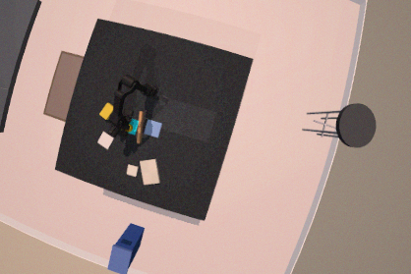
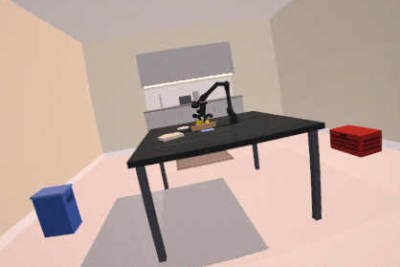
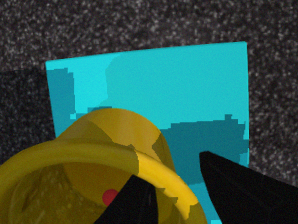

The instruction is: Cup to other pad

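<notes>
While the black arm [image 1: 129, 82] [image 2: 229, 102] reaches over the dark counter [image 1: 187, 74] [image 2: 268, 123], the yellow cup [image 1: 130, 127] [image 2: 200, 122] [image 3: 125, 127] is at the cyan pad [image 1: 134, 125] [image 3: 175, 82], its mouth facing the wrist camera. Whether its base lies wholly within the pad cannot be told, as the cup hides that part. The tool [image 1: 124, 126] [image 2: 203, 119] [image 3: 175, 165] is partly spread and pinches nothing: one finger reaches inside the cup, the other stands outside, with a gap between it and the wall. A red marble [image 3: 110, 196] is visible within the cup; the rest of the interior is partly concealed.

A wooden bar [image 1: 141, 127] [image 2: 204, 127] lies between the cyan pad and the blue pad [image 1: 153, 128] [image 2: 208, 130]. Also on the counter are a yellow block [image 1: 106, 111], a white piece [image 1: 105, 140] and, near each other, a small pale piece [image 1: 132, 170] and a larger pale slab [image 1: 149, 172] [image 2: 170, 137].
</notes>
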`<state>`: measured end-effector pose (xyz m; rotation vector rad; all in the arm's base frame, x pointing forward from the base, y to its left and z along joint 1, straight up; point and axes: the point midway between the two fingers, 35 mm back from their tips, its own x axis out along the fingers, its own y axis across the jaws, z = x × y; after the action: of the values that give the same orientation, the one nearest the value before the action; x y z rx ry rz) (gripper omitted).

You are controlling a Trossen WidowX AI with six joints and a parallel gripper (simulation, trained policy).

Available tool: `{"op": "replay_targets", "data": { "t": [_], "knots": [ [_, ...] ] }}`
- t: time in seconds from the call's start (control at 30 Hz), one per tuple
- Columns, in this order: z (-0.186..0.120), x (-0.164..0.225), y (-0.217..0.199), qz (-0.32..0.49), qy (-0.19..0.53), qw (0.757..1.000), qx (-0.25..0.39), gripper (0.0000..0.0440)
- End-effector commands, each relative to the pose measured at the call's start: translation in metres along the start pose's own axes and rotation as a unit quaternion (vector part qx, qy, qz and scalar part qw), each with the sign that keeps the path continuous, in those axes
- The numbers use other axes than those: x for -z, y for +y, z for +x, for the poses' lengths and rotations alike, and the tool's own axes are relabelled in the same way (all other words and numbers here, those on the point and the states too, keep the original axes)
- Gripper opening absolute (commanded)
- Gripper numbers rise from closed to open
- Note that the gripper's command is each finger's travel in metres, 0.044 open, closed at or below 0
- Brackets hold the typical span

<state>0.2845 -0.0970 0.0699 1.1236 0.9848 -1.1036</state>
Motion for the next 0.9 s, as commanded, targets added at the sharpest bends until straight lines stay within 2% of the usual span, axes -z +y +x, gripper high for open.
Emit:
{"op": "replay_targets", "data": {
  "t": [0.0, 0.13, 0.37, 0.77, 0.87],
  "knots": [
    [-0.003, -0.004, 0.004, 0.006, -0.003, 1.0, -0.019, 0.0155],
    [-0.01, -0.009, 0.007, 0.011, -0.006, 0.999, -0.037, 0.0154],
    [-0.022, -0.01, 0.002, 0.016, 0.001, 0.998, -0.053, 0.018],
    [-0.055, -0.018, -0.001, 0.032, -0.001, 0.995, -0.089, 0.0235],
    [-0.067, -0.022, 0.0, 0.035, -0.005, 0.994, -0.102, 0.0264]
  ]
}}
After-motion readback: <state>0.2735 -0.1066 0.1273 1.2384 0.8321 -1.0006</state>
